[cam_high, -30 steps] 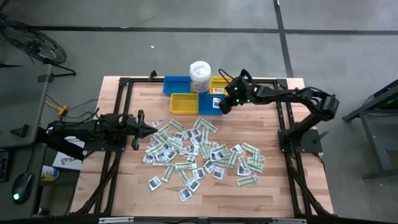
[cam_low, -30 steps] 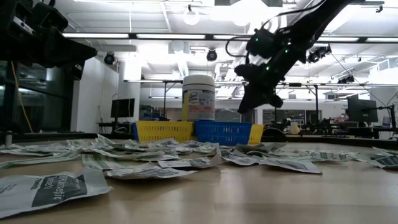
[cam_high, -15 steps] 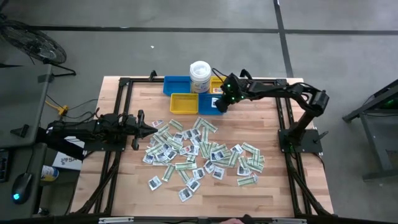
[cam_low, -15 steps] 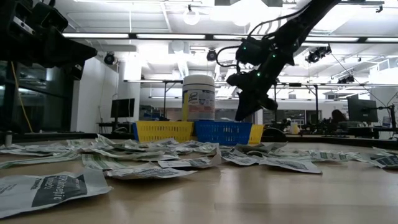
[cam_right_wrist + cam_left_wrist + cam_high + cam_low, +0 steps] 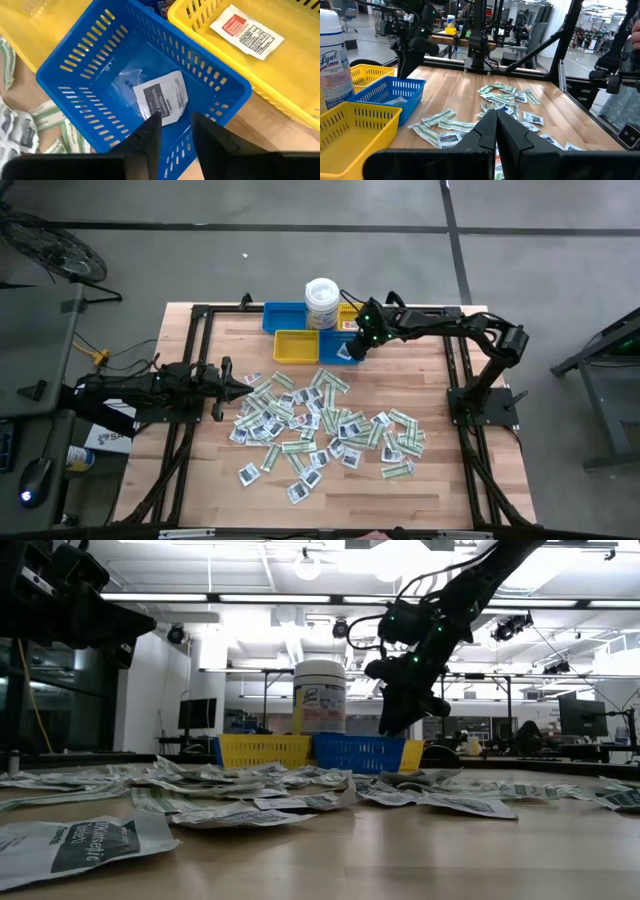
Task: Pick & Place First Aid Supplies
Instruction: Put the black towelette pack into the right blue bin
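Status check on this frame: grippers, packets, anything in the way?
Right gripper open above blue bin, white packet lying inside. Left gripper shut, waiting at table's left. Packet pile on table. Nothing in the way.

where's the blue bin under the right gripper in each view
High view: blue bin at the table's far edge, below the right gripper.
Low view: blue bin mid-picture, right of the white tub.
Left wrist view: blue bin at left, between yellow bins.
Right wrist view: blue bin fills the middle, a white packet inside.
Shared landmark: the white tub, except in the right wrist view.
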You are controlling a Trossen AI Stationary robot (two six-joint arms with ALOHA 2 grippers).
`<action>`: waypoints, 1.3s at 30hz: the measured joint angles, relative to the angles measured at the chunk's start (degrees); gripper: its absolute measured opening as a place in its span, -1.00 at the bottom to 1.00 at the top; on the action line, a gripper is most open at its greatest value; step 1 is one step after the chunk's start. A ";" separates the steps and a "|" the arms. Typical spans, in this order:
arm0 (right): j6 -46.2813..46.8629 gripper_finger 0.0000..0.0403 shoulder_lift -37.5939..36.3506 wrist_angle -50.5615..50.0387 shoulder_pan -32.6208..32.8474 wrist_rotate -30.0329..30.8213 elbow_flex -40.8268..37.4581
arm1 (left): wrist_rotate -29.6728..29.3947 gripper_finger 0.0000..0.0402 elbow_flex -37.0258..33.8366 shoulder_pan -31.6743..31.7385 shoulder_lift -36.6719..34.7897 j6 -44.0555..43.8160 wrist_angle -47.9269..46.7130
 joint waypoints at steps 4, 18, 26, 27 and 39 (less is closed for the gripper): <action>1.93 -0.43 -2.38 -0.41 0.48 0.27 -0.02 | 0.00 -0.96 0.00 0.00 0.02 0.01 0.00; 8.38 -0.41 -15.24 -13.39 11.22 -2.79 -7.48 | 0.00 -0.96 -0.01 0.00 0.01 0.00 -0.01; 16.53 -0.41 -19.46 -13.15 21.28 -4.65 -16.39 | 0.00 -0.96 0.00 0.02 0.00 -0.01 0.00; 17.83 -0.41 -19.48 -13.14 22.34 -4.89 -17.23 | 0.00 -0.96 0.00 0.02 0.00 0.00 0.00; 28.24 -0.41 -19.46 -10.51 29.93 -2.47 -22.03 | -0.01 -0.96 0.00 0.01 0.00 0.00 -0.02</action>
